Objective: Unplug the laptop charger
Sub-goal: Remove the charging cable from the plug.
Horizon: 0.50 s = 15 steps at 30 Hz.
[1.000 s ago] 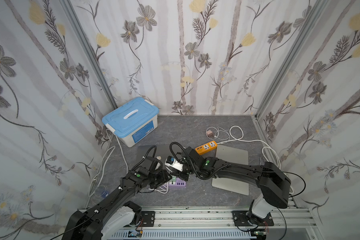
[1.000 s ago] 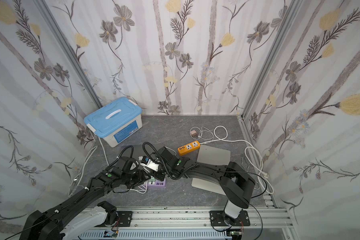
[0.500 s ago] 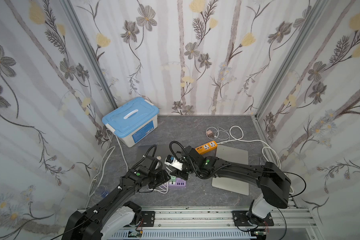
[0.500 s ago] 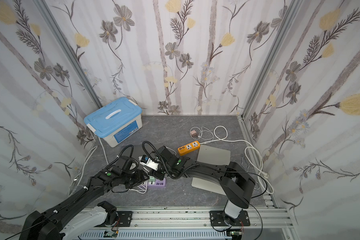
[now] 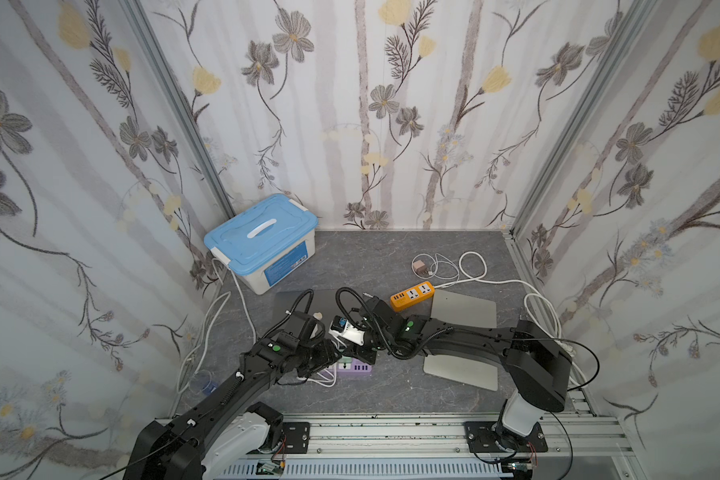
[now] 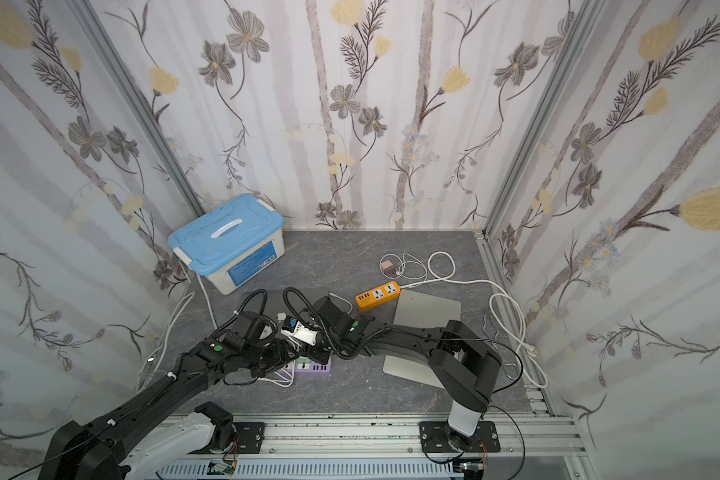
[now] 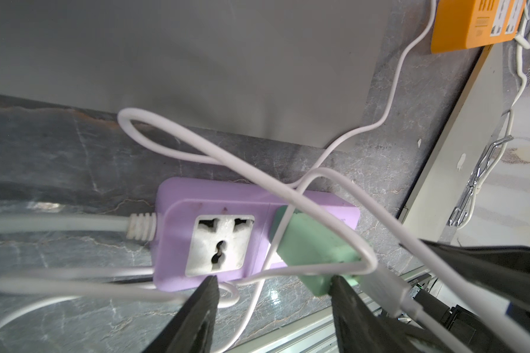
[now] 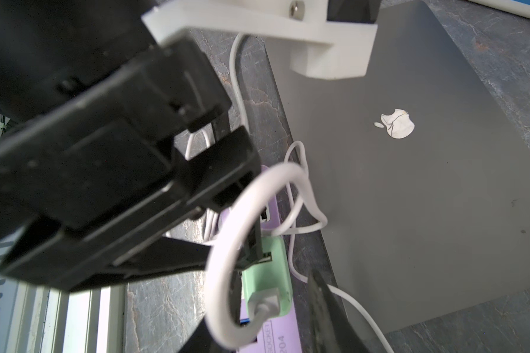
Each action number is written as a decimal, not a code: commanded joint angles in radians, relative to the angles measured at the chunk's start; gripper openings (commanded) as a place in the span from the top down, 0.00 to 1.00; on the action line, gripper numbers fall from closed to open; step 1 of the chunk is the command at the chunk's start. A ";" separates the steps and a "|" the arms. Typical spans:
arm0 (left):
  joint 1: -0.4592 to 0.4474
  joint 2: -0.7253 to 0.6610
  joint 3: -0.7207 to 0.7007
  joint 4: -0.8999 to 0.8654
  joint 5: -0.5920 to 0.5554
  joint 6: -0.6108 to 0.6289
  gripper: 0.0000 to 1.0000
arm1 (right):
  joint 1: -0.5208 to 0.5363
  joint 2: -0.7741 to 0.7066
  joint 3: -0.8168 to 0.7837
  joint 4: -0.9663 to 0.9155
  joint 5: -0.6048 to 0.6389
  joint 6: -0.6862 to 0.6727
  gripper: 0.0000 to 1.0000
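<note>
1. At the near edge, an aluminium rail (image 5: 391, 432) carries both arm bases. The left arm reaches in from the near left and the right arm from the near right. Their wrists meet over the near middle of the grey floor.
2. Just beyond the rail lies a purple power strip (image 5: 354, 369). The mint-green laptop charger (image 7: 312, 244) sits on top of it beside an empty socket and is tilted. I cannot tell whether its pins are fully seated.
3. The left gripper (image 7: 272, 279) is down at the strip with its jaws apart. One fingertip is at the strip's edge by the empty socket and the other is against the charger's end. Nothing is clamped between them.
4. The right gripper (image 8: 276, 287) has its jaws on either side of the charger. A gap shows between one finger and the charger's side, so it is not closed on it.
5. A thin white cable (image 7: 227, 159) leaves the charger and loops loosely over the strip and around the fingers.
6. Touching the loops on the far side is a closed dark grey laptop (image 8: 410, 198), just beyond the strip and partly under both wrists.
7. To the right lies a closed silver laptop (image 5: 466, 311), partly hidden under the right arm.
8. Farther on, an orange power strip (image 5: 412, 296) lies near the silver laptop's far left corner.
9. Farthest back, a small adapter (image 5: 420, 265) with coiled white cord lies right of centre. A blue-lidded box (image 5: 260, 239) stands in the far left corner.
</note>
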 commanded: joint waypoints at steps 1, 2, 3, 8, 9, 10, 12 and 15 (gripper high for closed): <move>0.000 0.002 -0.007 -0.003 -0.024 -0.006 0.39 | 0.001 0.009 0.005 0.011 -0.034 -0.017 0.65; -0.001 0.001 -0.012 -0.001 -0.025 -0.009 0.39 | 0.001 0.010 0.002 0.012 -0.034 -0.016 0.66; -0.002 -0.002 -0.018 0.001 -0.025 -0.011 0.39 | 0.001 0.009 -0.001 0.010 -0.032 -0.017 0.68; -0.003 -0.002 -0.039 0.012 -0.025 -0.021 0.39 | 0.000 0.000 -0.004 0.009 -0.025 -0.017 0.78; -0.004 -0.003 -0.042 0.014 -0.025 -0.023 0.39 | 0.000 -0.002 -0.003 0.008 -0.024 -0.018 0.81; -0.004 -0.003 -0.043 0.015 -0.027 -0.023 0.39 | 0.001 -0.001 0.000 0.005 -0.024 -0.019 0.82; -0.005 -0.005 -0.048 0.016 -0.028 -0.027 0.39 | 0.000 -0.001 0.005 -0.001 -0.022 -0.022 0.84; -0.005 -0.007 -0.060 0.022 -0.030 -0.033 0.39 | 0.001 -0.002 0.005 -0.003 -0.017 -0.023 0.86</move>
